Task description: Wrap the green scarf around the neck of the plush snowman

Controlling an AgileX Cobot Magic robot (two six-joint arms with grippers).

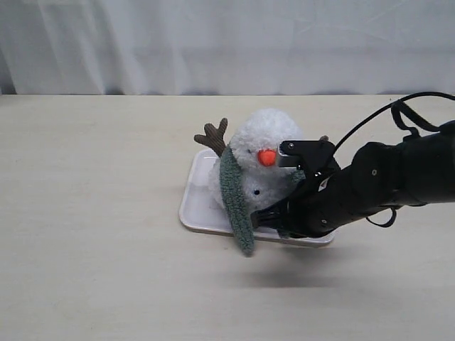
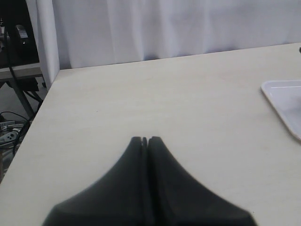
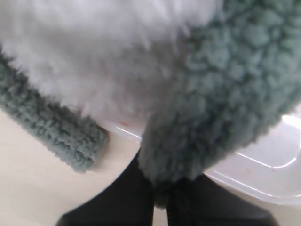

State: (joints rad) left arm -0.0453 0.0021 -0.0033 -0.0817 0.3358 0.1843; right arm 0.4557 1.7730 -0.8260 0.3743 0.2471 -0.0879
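The plush snowman (image 1: pixel 259 153) stands on a white tray (image 1: pixel 195 206), orange nose facing the camera, one brown twig arm (image 1: pixel 212 135) raised. The green scarf (image 1: pixel 234 199) hangs from its neck down its right side, the end past the tray's front edge. My right gripper (image 1: pixel 274 219) sits low in front of the snowman, shut on the scarf's other end (image 3: pixel 211 103), which bunches between the fingers (image 3: pixel 127 197) below the white fur (image 3: pixel 94 61). The free end (image 3: pixel 56 129) lies beside it. My left gripper (image 2: pixel 145 140) is shut and holds nothing, over bare table.
The tray's corner (image 2: pixel 282 101) shows at the edge of the left wrist view. A white curtain (image 1: pixel 227 42) hangs behind the pale table (image 1: pixel 85 270). The table's left edge and cables (image 2: pixel 14 127) show in the left wrist view.
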